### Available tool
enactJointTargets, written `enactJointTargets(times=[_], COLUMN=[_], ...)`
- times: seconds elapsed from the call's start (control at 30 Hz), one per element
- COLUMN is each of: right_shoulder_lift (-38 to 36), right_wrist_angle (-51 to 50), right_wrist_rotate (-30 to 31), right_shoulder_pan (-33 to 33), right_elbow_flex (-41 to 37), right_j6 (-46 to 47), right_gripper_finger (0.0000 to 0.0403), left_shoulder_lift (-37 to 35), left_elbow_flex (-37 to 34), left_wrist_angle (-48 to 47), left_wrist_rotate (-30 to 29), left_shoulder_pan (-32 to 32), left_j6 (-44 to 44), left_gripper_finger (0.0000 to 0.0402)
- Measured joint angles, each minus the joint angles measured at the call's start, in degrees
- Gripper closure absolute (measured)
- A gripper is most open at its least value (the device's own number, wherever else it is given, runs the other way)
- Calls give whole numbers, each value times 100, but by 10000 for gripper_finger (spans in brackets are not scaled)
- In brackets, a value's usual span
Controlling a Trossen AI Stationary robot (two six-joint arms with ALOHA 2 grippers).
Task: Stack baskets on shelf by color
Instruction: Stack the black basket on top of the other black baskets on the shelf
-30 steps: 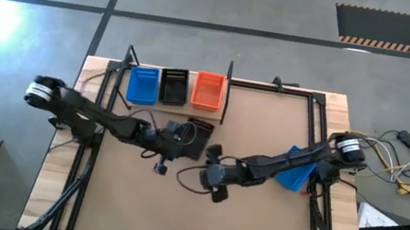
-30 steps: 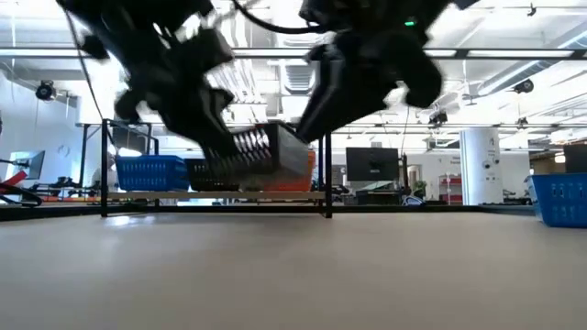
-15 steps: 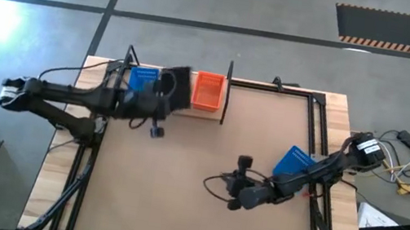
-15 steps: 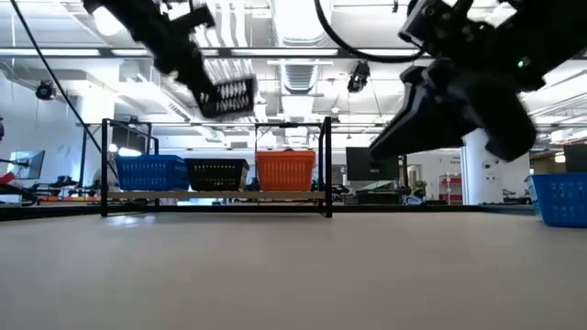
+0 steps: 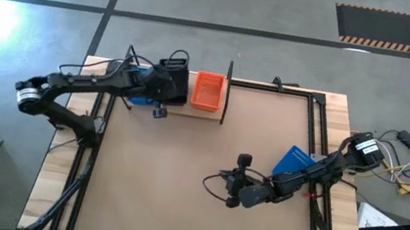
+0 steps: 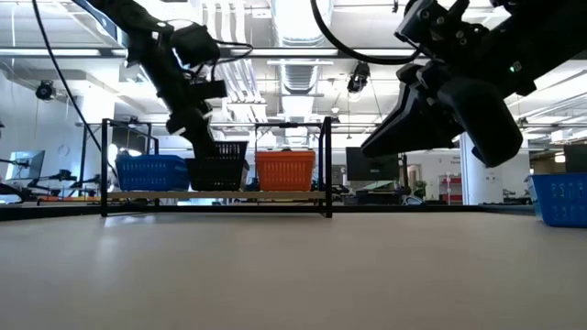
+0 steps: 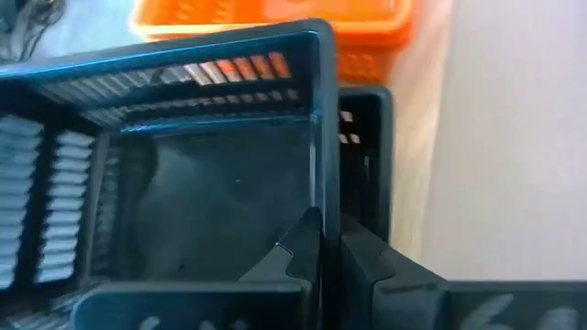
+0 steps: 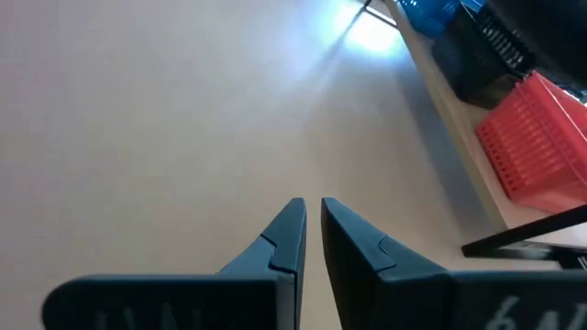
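1. The right gripper (image 5: 239, 163) is seen hovering over the open brown tabletop (image 5: 175, 201), well apart from the shelf; in the right wrist view its fingers (image 8: 286, 240) are nearly together, with only a narrow gap and nothing held between them
2. A blue basket (image 5: 292, 167) is noted at the table's right edge, beside the right arm and partly covered by it; it also shows at the far right of the low view
3. The left gripper (image 7: 321, 246) is found at the shelf (image 6: 215, 194), clamped on one wall of a black basket (image 7: 183, 174)
4. The held black basket is recorded sitting down into a second black basket (image 7: 367, 137) at the shelf's middle position; whether it is fully seated cannot be told
5. An orange basket (image 5: 207, 91) stands on the shelf just to the right of the black pair, and a second blue basket (image 6: 151, 171) just to their left
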Motion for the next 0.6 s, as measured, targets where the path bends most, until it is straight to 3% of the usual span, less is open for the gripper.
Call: enactJointTargets(times=[0.3, 0.6], right_shoulder_lift=[0, 0], right_wrist_angle=[-2, -6], right_wrist_rotate=[-2, -5], right_shoulder_pan=[2, 0], right_elbow_flex=[0, 0], right_j6=[9, -2], right_gripper_finger=[371, 371], left_shoulder_lift=[0, -395], left_elbow_flex=[9, 14], left_wrist_angle=[-50, -245], left_wrist_rotate=[275, 687], left_shoulder_pan=[-2, 4], left_j6=[339, 337], left_gripper_finger=[396, 304])
